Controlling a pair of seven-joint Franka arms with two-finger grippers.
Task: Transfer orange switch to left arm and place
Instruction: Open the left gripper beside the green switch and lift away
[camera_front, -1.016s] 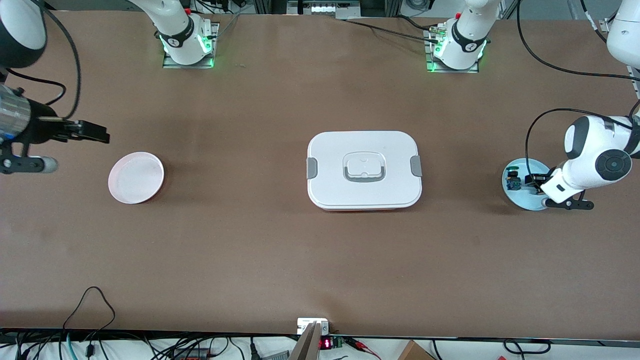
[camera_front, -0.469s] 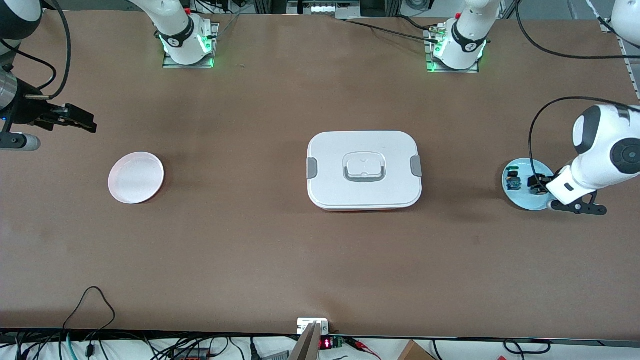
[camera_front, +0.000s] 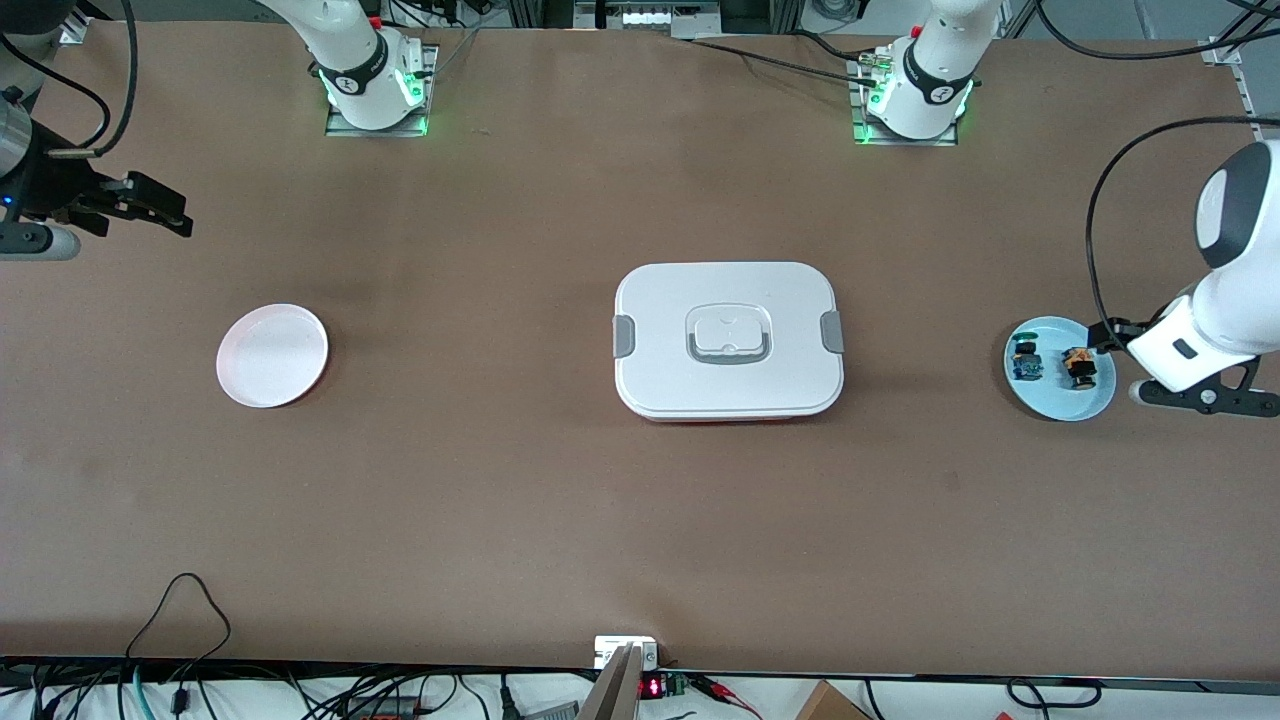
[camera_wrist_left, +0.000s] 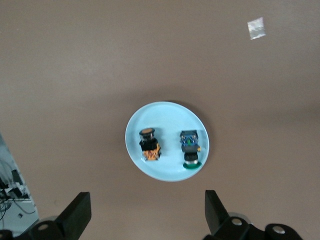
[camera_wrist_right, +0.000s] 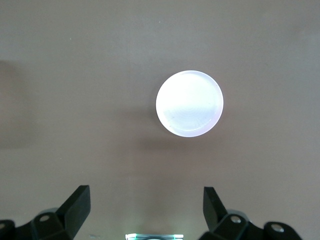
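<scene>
Brown tabletop (camera_front: 500, 500) fills the front view. At mid-height toward its right edge sits a pale blue plate (camera_front: 1092, 402), carrying the orange switch (camera_front: 1078, 366) just beside a blue-and-green component (camera_front: 1026, 362); neither is held. At the frame's centre lies the white box (camera_front: 728, 340), lid latched. Mid-left rests a pink-white plate (camera_front: 272, 355). The left gripper (camera_wrist_left: 147, 212) hangs over the table at the blue plate's edge toward the left arm's end, fingers spread wide and holding nothing. Upper left, the right gripper (camera_wrist_right: 146, 207) hovers, fingers likewise parted and bare.
</scene>
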